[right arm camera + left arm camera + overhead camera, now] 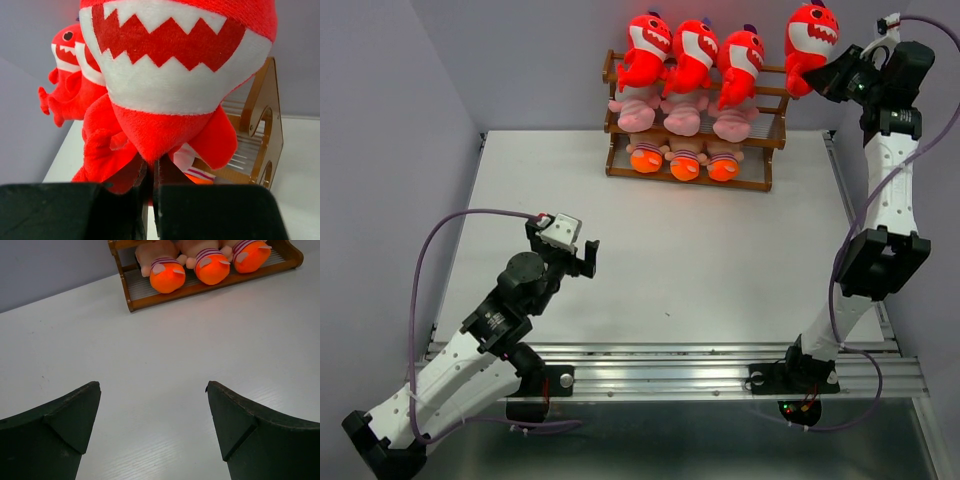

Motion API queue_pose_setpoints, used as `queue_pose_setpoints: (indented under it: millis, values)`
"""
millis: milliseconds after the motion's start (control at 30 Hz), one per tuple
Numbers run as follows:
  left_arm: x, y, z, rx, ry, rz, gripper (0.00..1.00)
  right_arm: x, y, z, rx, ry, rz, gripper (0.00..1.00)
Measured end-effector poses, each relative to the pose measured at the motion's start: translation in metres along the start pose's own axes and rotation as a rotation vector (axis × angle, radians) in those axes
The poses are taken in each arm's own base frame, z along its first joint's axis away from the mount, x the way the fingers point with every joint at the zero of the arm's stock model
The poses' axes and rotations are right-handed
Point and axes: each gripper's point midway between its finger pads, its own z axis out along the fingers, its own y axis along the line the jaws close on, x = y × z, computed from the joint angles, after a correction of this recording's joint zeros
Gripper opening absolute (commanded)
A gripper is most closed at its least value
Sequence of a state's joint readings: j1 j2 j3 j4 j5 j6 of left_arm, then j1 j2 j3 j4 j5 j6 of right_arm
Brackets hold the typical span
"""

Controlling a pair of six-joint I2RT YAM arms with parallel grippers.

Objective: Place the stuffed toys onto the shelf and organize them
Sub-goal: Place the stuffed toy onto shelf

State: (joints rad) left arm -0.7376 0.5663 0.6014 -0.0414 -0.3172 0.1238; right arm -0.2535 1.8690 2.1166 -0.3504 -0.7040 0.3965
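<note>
Beside the top right corner of the shelf (757, 183), the right hand (151, 180) pinches a red shark (810, 40) from below, clear of the tabletop (700, 260). Three more sharks (695, 50) sit on the top level, pink toys (680, 112) in the middle, orange-footed dolls (685, 160) at the bottom. The left hand (153, 386) hangs spread above the tabletop.

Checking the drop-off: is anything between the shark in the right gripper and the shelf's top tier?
No. Three red sharks already line the top tier of the shelf. The rightmost shark sits beside the held shark in the right gripper, but a free spot shows at the tier's right end.
</note>
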Motion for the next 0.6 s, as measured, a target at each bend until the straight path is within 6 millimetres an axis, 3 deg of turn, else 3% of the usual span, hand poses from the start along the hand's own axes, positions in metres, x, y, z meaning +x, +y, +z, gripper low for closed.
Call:
queue_pose_setpoints:
  millis: [133,333,600]
  values:
    - [0.002,-0.001,0.001,0.002,0.004,0.007,0.99,0.002,-0.009,0.015,-0.024,-0.009,0.033,0.01]
    - [0.004,-0.002,0.004,0.004,0.013,0.017,0.99,0.022,-0.025,0.041,-0.026,0.021,0.085,0.06]
    - [0.006,-0.002,0.006,0.007,0.018,0.025,0.99,0.032,-0.020,0.055,-0.038,0.029,0.103,0.13]
